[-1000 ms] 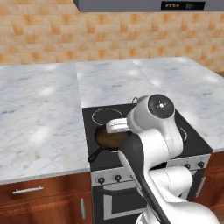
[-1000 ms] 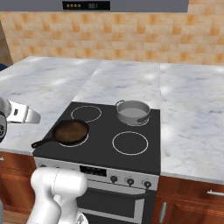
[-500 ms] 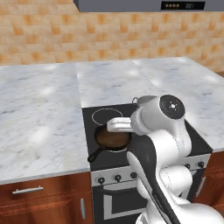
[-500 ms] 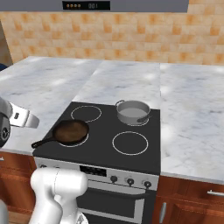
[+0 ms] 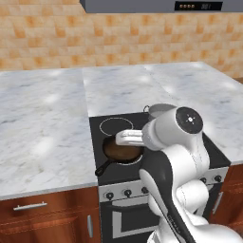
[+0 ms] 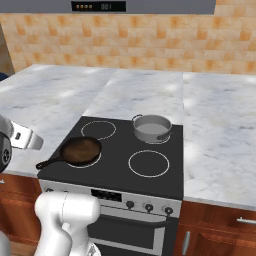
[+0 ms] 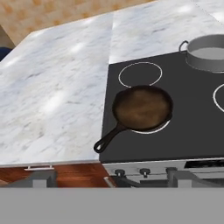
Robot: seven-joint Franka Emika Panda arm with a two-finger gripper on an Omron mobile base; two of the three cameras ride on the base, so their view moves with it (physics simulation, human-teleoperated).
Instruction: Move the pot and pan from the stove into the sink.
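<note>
The dark pan [image 7: 142, 108] sits on the front left burner of the stove [image 7: 192, 127], its long black handle pointing toward the front left corner. The silver pot [image 7: 208, 52] stands on the back right burner. My gripper [image 7: 109, 177] hovers above and in front of the stove's front edge, open, with nothing between its fingertips [image 7: 41, 178]. The left base view has the pan [image 5: 122, 152] just under my white hand and the pot [image 5: 159, 110] half hidden behind the arm. The right base view shows the pan [image 6: 81, 150] and pot [image 6: 151, 127] on the stove [image 6: 120, 145]. The sink is out of view.
White marble counter [image 5: 42, 123] runs left of the stove and also to its right [image 6: 220, 130], backed by an orange tiled wall. A range hood [image 6: 140, 6] hangs above. Wooden cabinet fronts [image 5: 42, 218] sit below the counter.
The arm's upper joint has swung slightly to the right and the hand has sunk a little. Pot and pan have not moved. The gripper stays open.
</note>
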